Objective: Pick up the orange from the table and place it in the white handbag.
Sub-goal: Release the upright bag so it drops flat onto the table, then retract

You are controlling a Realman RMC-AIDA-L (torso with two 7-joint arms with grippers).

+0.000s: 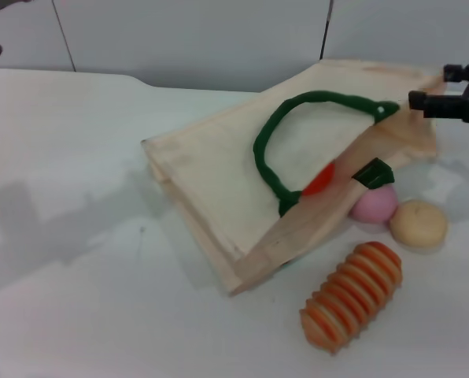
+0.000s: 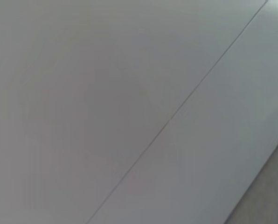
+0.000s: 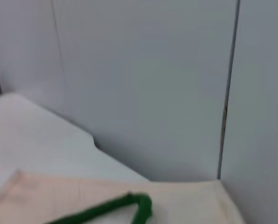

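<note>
The white handbag [image 1: 219,173] lies flat on the table [image 1: 77,276], its mouth open toward the right and its dark green handle [image 1: 297,110] looped on top. The orange [image 1: 319,179] shows as a red-orange patch inside the bag's mouth, mostly hidden by the fabric. My right gripper [image 1: 431,85] hovers at the far right, just beside the bag's far corner, open and empty. The right wrist view shows the bag's edge [image 3: 129,191] and a piece of the handle [image 3: 111,210]. My left gripper is out of view; its wrist view shows only a plain wall.
A pink ball [image 1: 374,203] and a beige ball [image 1: 419,224] lie right of the bag's mouth. A ribbed orange-and-cream oblong [image 1: 352,295] lies at the front right. A grey wall stands behind the table.
</note>
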